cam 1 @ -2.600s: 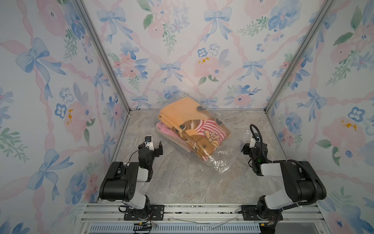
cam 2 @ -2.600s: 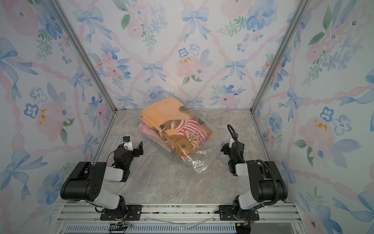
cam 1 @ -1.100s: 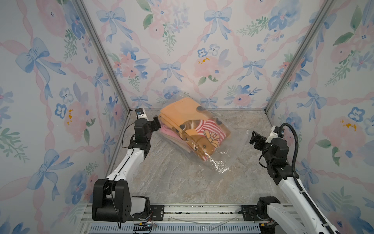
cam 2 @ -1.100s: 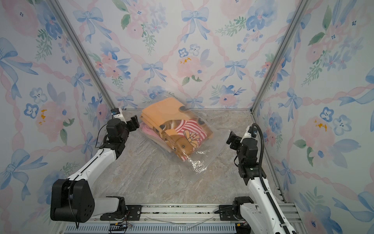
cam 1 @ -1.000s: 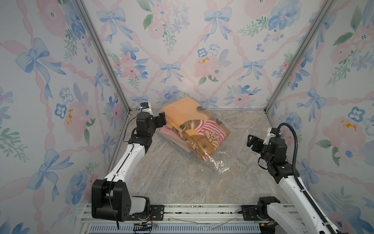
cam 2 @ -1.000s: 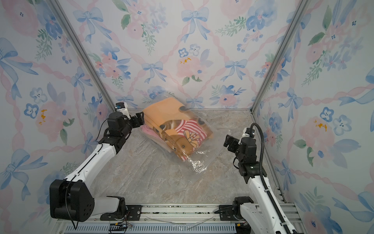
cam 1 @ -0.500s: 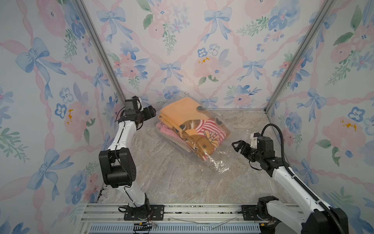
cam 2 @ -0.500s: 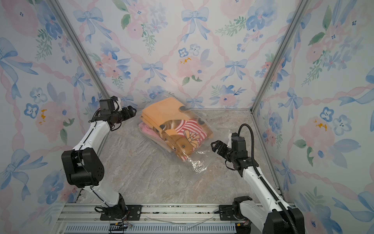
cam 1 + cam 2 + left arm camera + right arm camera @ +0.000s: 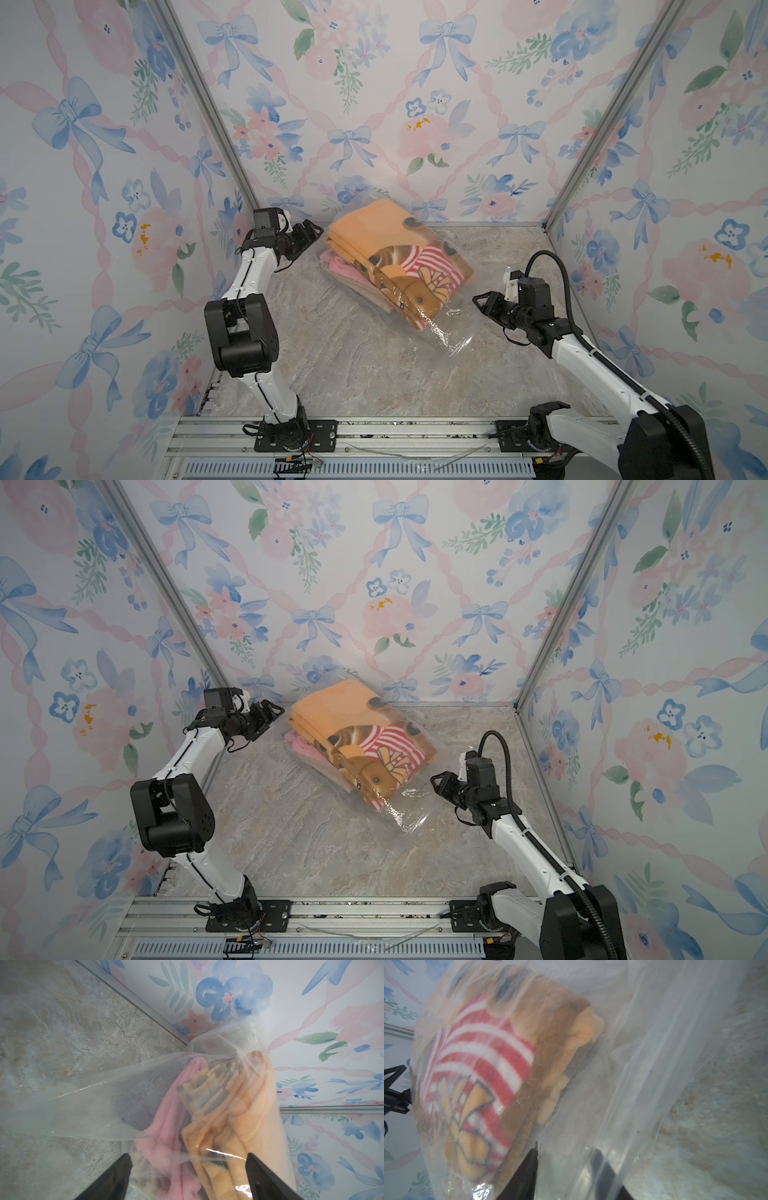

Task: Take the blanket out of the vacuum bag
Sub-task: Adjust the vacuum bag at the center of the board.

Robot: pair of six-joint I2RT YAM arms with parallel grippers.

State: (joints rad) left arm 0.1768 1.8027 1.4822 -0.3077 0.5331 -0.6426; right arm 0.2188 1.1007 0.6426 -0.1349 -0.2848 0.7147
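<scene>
Blanket point(image 9: 386, 245), folded, orange with a striped bear print, wholly inside bag point(image 9: 451, 336). Lay slantwise at the far middle of surface point(image 9: 353, 374), one end by the back wall, between the two arms. Judged barely begun: nothing drawn out, no opened mouth seen, whole removal left to do.

Left end effector point(image 9: 313, 239): wide apart at the far-left end of bag, with that end between its fingers point(image 9: 116, 1176) in the left wrist view. Clamped on nothing.

Right end effector point(image 9: 480, 305): at the near-right edge of bag, fingers partway together, loose plastic between and over them. Could not tell whether clamped on the plastic or merely against it.

Found neither valve nor zip seal in any view, so could not tell which end was the mouth. Pink cloth point(image 9: 166, 1122) beneath the orange folds: second blanket or reverse side, undecided. Blurred through plastic in the left wrist view. Fingers cut off at the frame edge in both wrist views.
</scene>
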